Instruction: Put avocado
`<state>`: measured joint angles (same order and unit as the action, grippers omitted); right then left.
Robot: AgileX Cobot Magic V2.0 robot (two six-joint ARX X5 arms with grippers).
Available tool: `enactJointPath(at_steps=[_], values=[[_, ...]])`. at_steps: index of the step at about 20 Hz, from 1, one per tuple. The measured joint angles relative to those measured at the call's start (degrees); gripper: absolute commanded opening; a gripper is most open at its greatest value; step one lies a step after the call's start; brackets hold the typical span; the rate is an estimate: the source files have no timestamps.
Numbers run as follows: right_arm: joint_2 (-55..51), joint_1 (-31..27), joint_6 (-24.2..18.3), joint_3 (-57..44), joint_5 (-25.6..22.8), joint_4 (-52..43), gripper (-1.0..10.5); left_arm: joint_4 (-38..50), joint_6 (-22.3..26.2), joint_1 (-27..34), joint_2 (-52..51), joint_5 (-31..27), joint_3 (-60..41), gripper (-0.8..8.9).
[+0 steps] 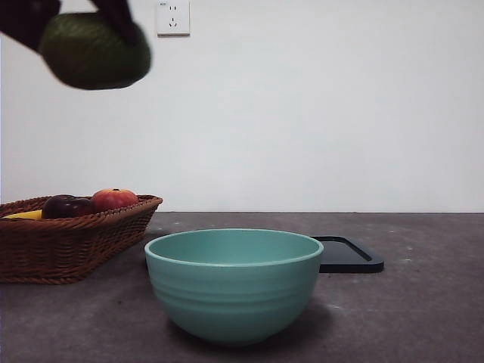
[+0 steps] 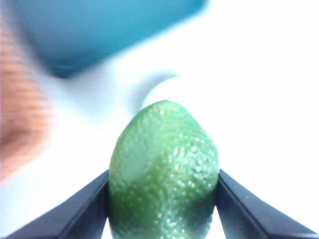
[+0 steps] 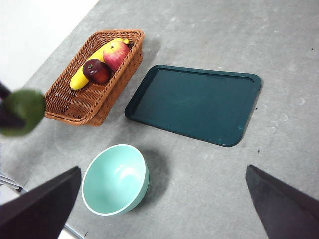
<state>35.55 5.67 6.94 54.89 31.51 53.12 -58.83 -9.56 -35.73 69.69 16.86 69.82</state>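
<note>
The avocado (image 1: 94,51) hangs high in the air at the upper left of the front view, above the wicker basket (image 1: 68,238). My left gripper (image 2: 163,191) is shut on the avocado (image 2: 164,174), one black jaw pressed on each side of its bumpy green skin. From the right wrist view the avocado (image 3: 21,112) appears blurred, held beside the basket (image 3: 75,102). My right gripper (image 3: 162,199) is open, high over the table, with nothing between its jaws.
A mint-green bowl (image 1: 233,283) stands at the front centre, with a dark tray (image 1: 349,253) lying behind it to the right. The basket holds a dark red apple (image 3: 96,70), a red-orange fruit (image 3: 115,54) and a banana (image 3: 87,69).
</note>
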Motion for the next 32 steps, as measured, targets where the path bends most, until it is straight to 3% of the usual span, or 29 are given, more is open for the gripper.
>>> enactJointPath(at_steps=[6,12,19,32], values=[[0.0,0.0,0.0,0.0,0.0,0.4,5.4,7.4,-5.4,-11.4,4.5,-1.4,0.0,2.35],[0.0,0.0,0.0,0.0,0.0,1.3,5.4,12.0,-8.0,-17.9,16.6,-12.8,0.0,2.35],[0.0,0.0,0.0,0.0,0.0,1.5,5.4,14.9,-8.0,-18.8,28.9,-14.6,0.0,2.35],[0.0,0.0,0.0,0.0,0.0,1.5,5.4,15.4,-7.9,-19.3,32.6,-15.2,0.0,2.41]])
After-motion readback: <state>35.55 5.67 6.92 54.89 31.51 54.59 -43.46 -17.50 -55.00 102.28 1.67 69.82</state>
